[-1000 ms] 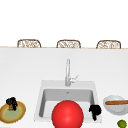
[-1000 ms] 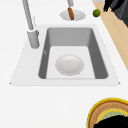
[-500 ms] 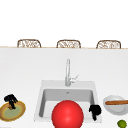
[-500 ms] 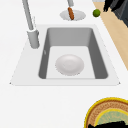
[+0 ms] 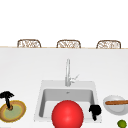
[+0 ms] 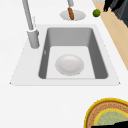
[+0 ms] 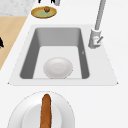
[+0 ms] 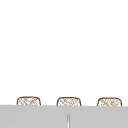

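**Left hand over the round plate, right hand at the sink's front rim**

While the left hand [image 5: 6, 95] hangs above the round yellow-rimmed brown plate with a green centre [image 5: 21, 112], its fingers point down toward the plate's middle; whether they are curled on anything I cannot tell; the plate lies on the white counter [image 5: 22, 72] to the left of the grey rectangular sink [image 5: 67, 85], well apart from it; in the right side view a small brown knob [image 7: 46, 9] sits off-centre, toward the plate's back edge. Right hand [image 5: 95, 110] hovers at the sink's front right corner, fingers curled downward, nothing held between them. Red ball-like shape [image 5: 67, 115] covers the front of the basin in the front view; a white round dish [image 6: 69, 65] lies on the basin floor in the left side view. Grey tall faucet [image 5: 67, 73] stands behind the basin; a white bowl [image 5: 113, 108] carrying a long brown sausage-like piece [image 5: 116, 102] stands on the counter to the sink's right; a small green lime [image 5: 122, 123] lies just in front of that bowl.
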You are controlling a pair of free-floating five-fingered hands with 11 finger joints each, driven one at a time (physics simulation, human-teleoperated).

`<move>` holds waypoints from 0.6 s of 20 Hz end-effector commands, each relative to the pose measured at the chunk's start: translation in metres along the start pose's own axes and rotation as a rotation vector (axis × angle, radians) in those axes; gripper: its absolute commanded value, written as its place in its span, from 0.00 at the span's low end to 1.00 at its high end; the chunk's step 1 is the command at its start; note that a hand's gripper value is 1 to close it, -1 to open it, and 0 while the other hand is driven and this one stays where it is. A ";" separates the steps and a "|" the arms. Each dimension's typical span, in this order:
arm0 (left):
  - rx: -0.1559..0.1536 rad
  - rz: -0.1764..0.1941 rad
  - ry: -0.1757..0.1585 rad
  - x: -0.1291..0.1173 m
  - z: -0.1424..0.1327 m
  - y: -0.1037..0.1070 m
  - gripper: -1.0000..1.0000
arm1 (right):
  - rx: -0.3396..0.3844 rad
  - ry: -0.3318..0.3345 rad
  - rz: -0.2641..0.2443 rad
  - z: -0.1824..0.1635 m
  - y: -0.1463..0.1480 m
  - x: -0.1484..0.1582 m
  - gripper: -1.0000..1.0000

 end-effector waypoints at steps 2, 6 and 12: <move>-0.020 0.012 0.020 0.035 0.005 0.024 0.00 | 0.000 0.000 0.000 0.000 0.000 0.000 0.50; -0.009 0.000 0.026 0.058 0.008 0.033 0.00 | 0.000 0.000 0.000 0.000 0.000 0.000 0.50; -0.007 0.002 0.007 0.048 0.008 0.030 0.00 | 0.000 0.000 0.000 0.000 0.000 0.000 0.50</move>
